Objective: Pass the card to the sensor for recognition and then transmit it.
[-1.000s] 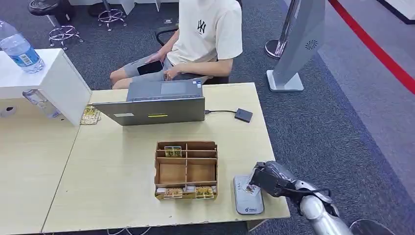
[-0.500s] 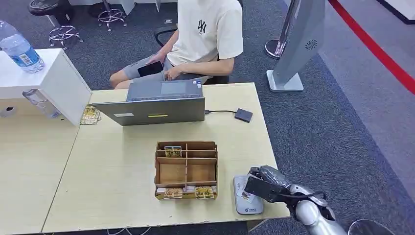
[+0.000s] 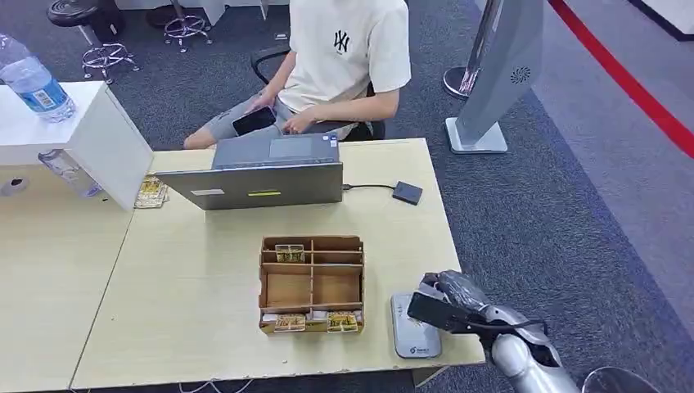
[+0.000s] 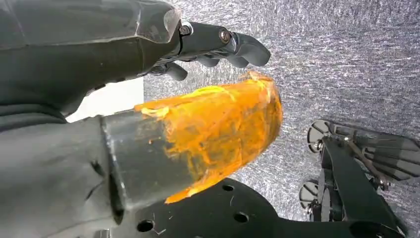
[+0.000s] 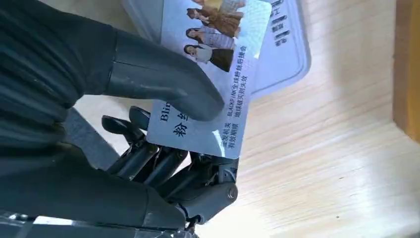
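Right robot hand (image 5: pixel 148 148) with card (image 5: pixel 213 74)

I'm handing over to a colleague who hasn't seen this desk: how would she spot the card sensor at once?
Start at the wooden divider box in the middle of the pale desk. Just to its right, at the desk's near edge, lies the sensor: a flat grey pad, with the right hand holding the card over it.

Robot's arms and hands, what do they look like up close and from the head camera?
The right arm is silver metal with a thin black cable along it. The right hand is dark grey, with a ribbed cover, thick thumb and jointed fingers. The left hand is likewise dark grey, its thumb wrapped in orange tape.
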